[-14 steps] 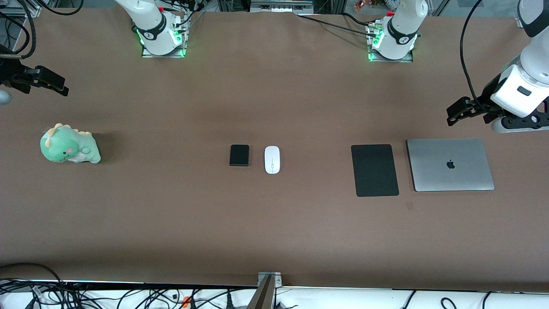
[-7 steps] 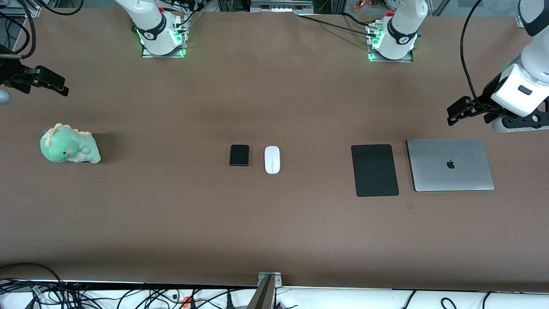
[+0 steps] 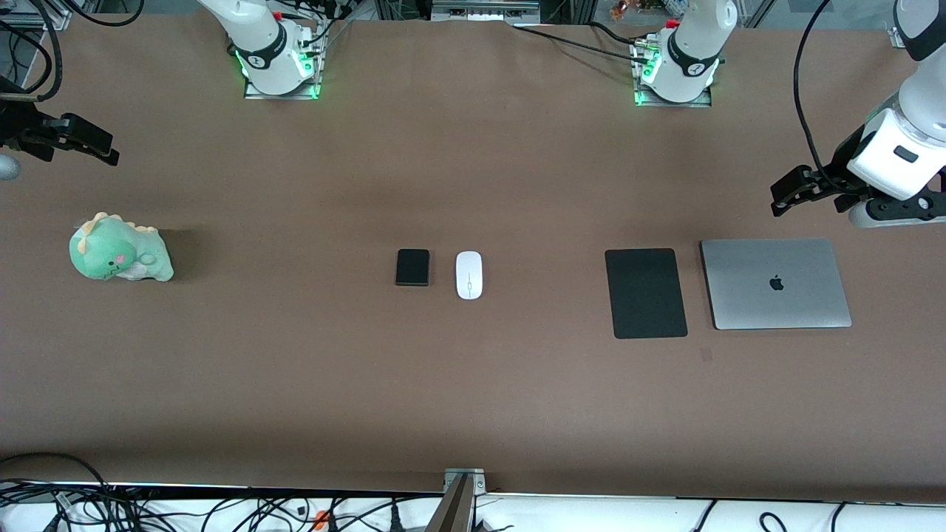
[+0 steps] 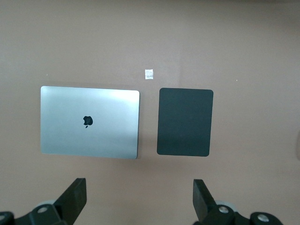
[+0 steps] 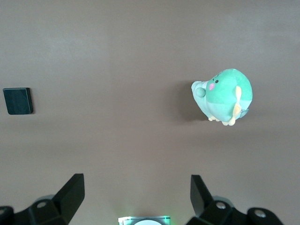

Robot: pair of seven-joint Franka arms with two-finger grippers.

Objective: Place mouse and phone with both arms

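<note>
Hovering wide open and empty, left end effector (image 3: 785,193), right end effector (image 3: 92,144).

Phone (image 5: 18,101) on brown table (image 5: 117,56), green dinosaur plush (image 5: 224,95) well apart, jaws spread

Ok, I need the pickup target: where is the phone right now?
In the front view the phone lies flat mid-table, close beside the mouse without touching it, on the mouse's side toward the right arm's end, where the green plush dinosaur sits.
</note>
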